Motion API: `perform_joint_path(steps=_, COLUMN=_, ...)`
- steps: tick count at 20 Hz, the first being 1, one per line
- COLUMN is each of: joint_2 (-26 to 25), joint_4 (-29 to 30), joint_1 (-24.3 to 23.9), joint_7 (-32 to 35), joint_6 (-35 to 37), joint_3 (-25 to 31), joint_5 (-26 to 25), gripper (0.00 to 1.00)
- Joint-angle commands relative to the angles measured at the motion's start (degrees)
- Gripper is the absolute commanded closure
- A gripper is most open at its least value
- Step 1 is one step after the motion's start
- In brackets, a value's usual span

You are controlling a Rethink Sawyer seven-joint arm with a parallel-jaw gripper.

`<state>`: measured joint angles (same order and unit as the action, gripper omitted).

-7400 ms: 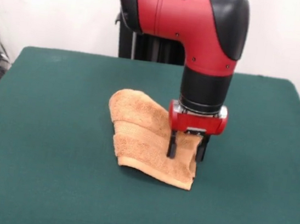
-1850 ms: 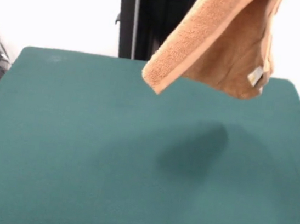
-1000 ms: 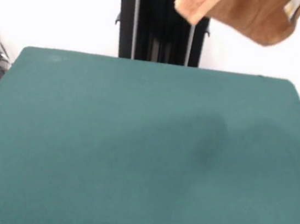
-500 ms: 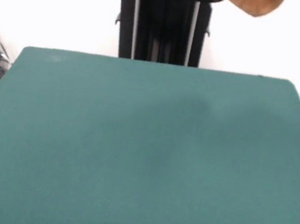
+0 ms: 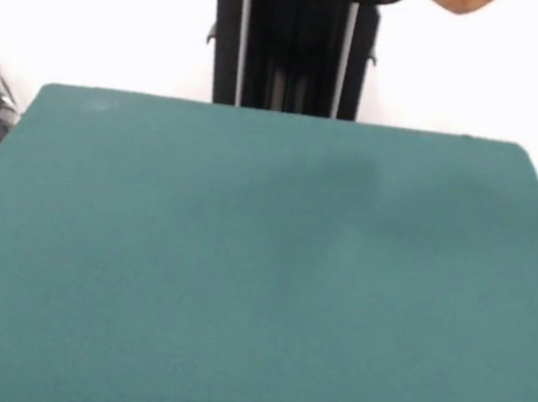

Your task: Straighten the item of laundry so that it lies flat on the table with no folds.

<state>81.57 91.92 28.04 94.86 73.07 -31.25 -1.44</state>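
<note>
Only the orange-tan towel's [image 5: 457, 0] lowest tip shows, apparently hanging above the green table [image 5: 259, 279].

Only the towel's [image 5: 456, 0] lowest tip shows at the top edge, high above the table [image 5: 259, 279].

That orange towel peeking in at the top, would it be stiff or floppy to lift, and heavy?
Probably floppy: the only part of the towel showing is a soft, rounded corner hanging in the air well above the table. Likely light for its size, since it looks like thin cloth. It shouldn't roll or break; set down, it would likely crumple into folds.
</note>
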Motion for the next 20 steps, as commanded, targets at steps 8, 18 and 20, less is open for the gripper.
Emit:
perform_joint_path(steps=8, joint_2=4.9, joint_4=13.2, joint_1=6.8, joint_7=19.0, joint_6=7.6, joint_3=-3.2, joint_5=-3.2, gripper=1.0)
perform_joint_path(steps=18, joint_2=7.2, joint_4=14.0, joint_1=10.1, joint_7=21.6, joint_6=8.2, joint_3=-4.5, joint_5=-4.9, gripper=1.0)
perform_joint_path(steps=20, joint_2=7.4, joint_4=14.0, joint_1=10.3, joint_7=21.8, joint_6=8.2, joint_3=-4.5, joint_5=-5.1, gripper=1.0)
